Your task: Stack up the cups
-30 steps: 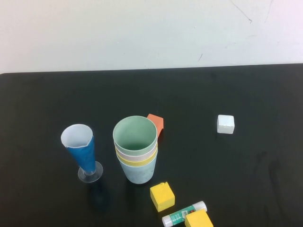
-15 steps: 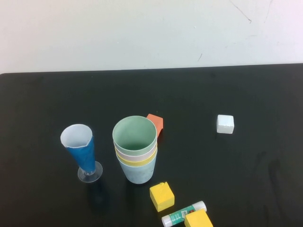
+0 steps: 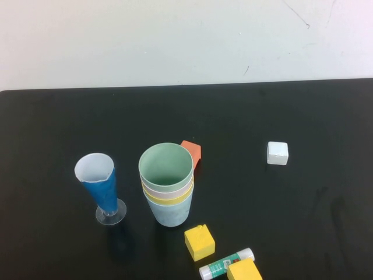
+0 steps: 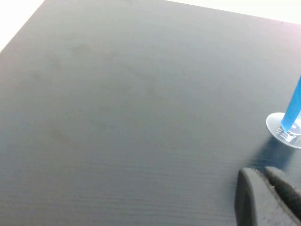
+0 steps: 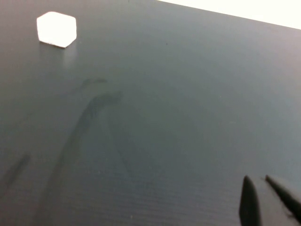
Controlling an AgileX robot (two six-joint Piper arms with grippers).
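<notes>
Four cups nested into one tower near the front middle of the table: the stacking looks finished.

Green sits on top, then pink, yellow and light blue at the base, with nothing left loose to add (the conical glass just left of the stack is not part of it). Left gripper hangs over bare table near that glass's foot, fingers together; right gripper hangs over open table on the right, well away from the white cube, fingers nearly together and holding nothing. Room is wide behind and to the right; the orange block, yellow blocks and glue stick crowd the stack.
</notes>
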